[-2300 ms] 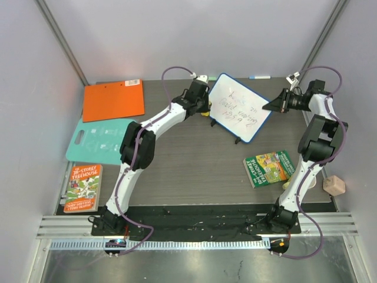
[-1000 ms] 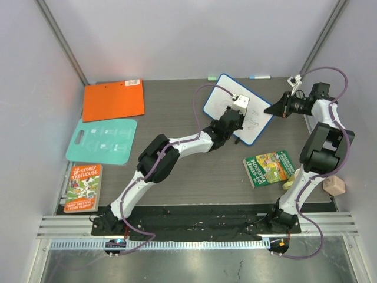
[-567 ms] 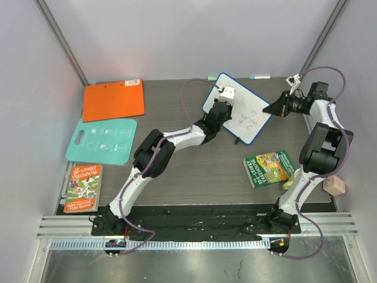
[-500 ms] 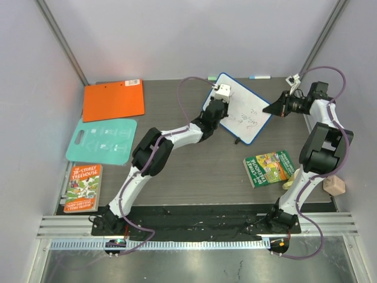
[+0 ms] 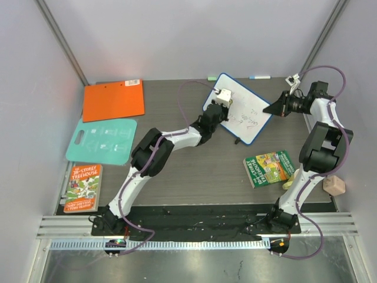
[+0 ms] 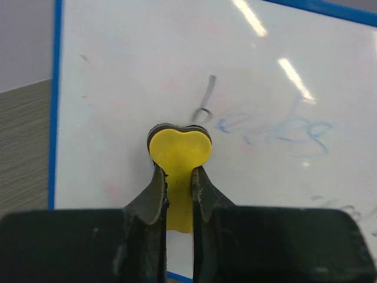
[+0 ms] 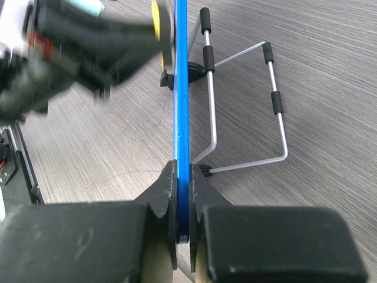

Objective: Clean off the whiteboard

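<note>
Toward the far right corner of the dark wood-grain table (image 5: pixel 194 171), the overhead view shows the small rectangular whiteboard with a blue rounded frame (image 5: pixel 247 121) propped up and turned at an angle. The left tool (image 5: pixel 222 96) meets the board's face near its far-left part. The right tool (image 5: pixel 266 108) meets the board's right edge.

From the left wrist, the left tool's fingers are closed tight on a yellow eraser pad (image 6: pixel 179 147) with a two-lobed tip. The tip sits against the white surface beside a dark stroke, and smeared bluish handwriting (image 6: pixel 283 130) lies to its right.

From the right wrist, the right tool is pinched shut on the blue frame, seen edge-on. The thin wire stand (image 7: pixel 271 88) with black sleeves props the board from behind.

Wiping looks to be under way, with a good deal of writing left. To do it well, the pad should stay flat on the board. It should move in overlapping passes toward the remaining marks, with modest pressure. The right grip should brace the frame so the board neither tips back nor slides.
</note>
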`<state>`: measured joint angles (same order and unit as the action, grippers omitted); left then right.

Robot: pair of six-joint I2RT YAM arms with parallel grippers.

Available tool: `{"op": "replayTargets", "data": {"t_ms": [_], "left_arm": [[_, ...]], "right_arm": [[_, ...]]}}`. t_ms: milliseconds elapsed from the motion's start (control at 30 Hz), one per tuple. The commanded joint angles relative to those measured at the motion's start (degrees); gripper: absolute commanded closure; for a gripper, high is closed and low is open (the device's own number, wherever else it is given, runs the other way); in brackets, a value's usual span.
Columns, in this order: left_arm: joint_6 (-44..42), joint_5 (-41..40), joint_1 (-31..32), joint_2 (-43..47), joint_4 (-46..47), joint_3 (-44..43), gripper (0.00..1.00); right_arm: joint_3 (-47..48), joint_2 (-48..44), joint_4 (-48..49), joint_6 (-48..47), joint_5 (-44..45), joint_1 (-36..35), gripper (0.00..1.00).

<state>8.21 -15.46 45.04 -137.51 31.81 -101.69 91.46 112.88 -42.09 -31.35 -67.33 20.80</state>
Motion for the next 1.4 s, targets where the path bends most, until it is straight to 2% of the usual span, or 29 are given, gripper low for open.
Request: {"op": "replayTargets", "data": {"t_ms": [0, 100, 333, 467, 667, 800, 867, 1033, 1367], "left_arm": [[-4.9, 5.2, 8.5, 1.1, 0.1, 2.2, 1.00], [-7.9, 3.9, 11.1, -1.1, -3.2, -1.0, 1.00], [-12.1, 2.7, 12.7, -5.0, -10.3, -7.8, 1.00], [-20.2, -3.8, 15.0, -7.7, -10.9, -11.6, 1.00], [-19.1, -6.6, 13.6, -9.0, -11.2, -14.9, 1.00], [-15.7, 3.3, 12.7, -6.7, -11.1, -13.7, 1.00], [-16.6, 5.3, 13.4, -7.1, -11.9, -14.8, 1.00], [-20.0, 8.8, 15.8, -7.4, -10.5, -13.0, 1.00], [-19.6, 13.9, 16.3, -5.8, -11.4, -10.3, 1.00]], "right_arm": [[-2.4, 3.0, -6.0, -9.8, 9.1, -2.7, 0.99], [-2.3, 3.4, -6.1, -9.8, 9.1, -2.7, 0.99], [-2.3, 3.7, -6.1, -9.8, 9.0, -2.6, 0.99], [-2.3, 3.7, -6.2, -9.7, 9.1, -2.7, 0.99], [-2.4, 3.5, -6.2, -9.7, 8.9, -2.7, 0.99], [-2.4, 3.7, -6.3, -9.8, 8.1, -2.7, 0.99], [-2.3, 3.8, -6.3, -10.0, 7.9, -2.7, 0.99], [-2.3, 3.4, -6.5, -10.0, 8.2, -2.7, 0.99], [-2.1, 4.1, -6.4, -9.9, 8.0, -2.7, 0.99]]}}
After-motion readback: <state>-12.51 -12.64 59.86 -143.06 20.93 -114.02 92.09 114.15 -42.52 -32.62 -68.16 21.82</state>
